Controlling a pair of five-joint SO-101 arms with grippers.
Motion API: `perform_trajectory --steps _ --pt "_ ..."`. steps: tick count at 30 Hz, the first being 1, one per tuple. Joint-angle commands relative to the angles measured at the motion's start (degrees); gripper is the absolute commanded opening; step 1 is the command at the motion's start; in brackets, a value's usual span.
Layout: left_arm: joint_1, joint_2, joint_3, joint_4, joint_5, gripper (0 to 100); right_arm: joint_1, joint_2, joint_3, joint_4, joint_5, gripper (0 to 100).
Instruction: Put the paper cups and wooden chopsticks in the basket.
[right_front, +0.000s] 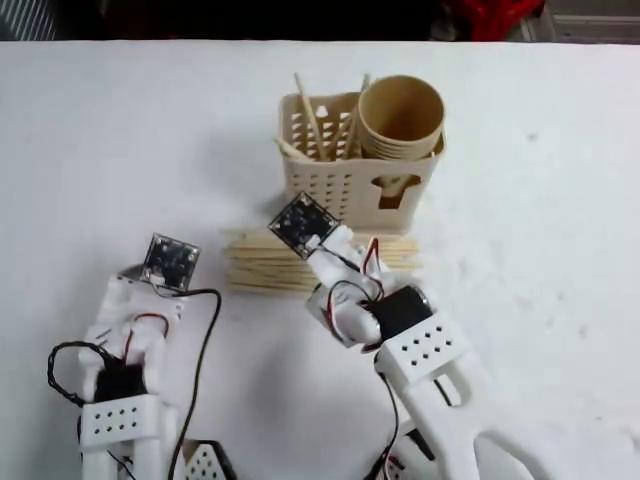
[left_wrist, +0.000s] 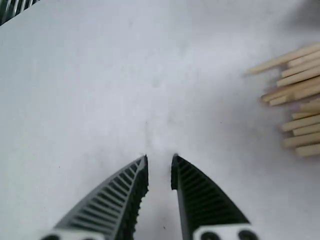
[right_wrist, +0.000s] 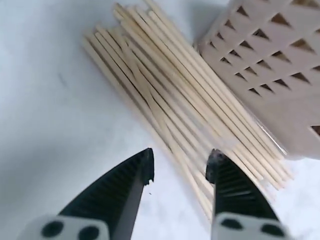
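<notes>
Wooden chopsticks (right_front: 260, 268) lie mostly in a flat pile on the table (right_front: 550, 200), right against the front of the basket (right_front: 350, 185). A few more stand inside it, beside the stacked cups (right_front: 400, 115). Right gripper (right_wrist: 180, 167) sits low over the pile, jaws moderately open, empty. Left gripper (left_wrist: 159, 165) is over bare table near the pile's ends, jaws narrowly apart, holding nothing.
</notes>
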Motion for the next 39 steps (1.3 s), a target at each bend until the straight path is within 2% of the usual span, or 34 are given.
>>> perform_trajectory --steps 1,4,15,20,25,30,32,39 --pt "0.5 -0.7 -0.2 0.3 -0.5 9 -0.1 -1.2 -0.5 -0.1 1.1 17.4" --pt "0.5 -0.7 -0.2 0.3 -0.5 9 -0.3 -1.0 -0.5 0.1 4.7 17.3" --pt "0.5 -0.7 -0.2 0.3 -0.5 9 -0.3 0.1 -2.2 -4.4 5.5 17.3" --pt "0.5 -0.7 -0.2 0.3 -0.5 9 0.0 9.5 -6.4 -5.8 9.2 17.1" --pt "0.5 -0.7 -0.2 0.3 -0.5 9 0.0 22.4 -15.5 -6.6 9.1 8.3" --pt "0.5 -0.7 -0.2 0.3 -0.5 9 -0.2 29.5 -18.8 -5.9 9.0 18.8" --pt "0.5 -0.7 -0.2 0.3 -0.5 9 -0.2 30.5 -19.0 -5.9 9.1 20.0" --pt "0.5 -0.7 -0.2 0.3 -0.5 9 1.9 31.2 -19.3 -9.5 9.1 10.3"
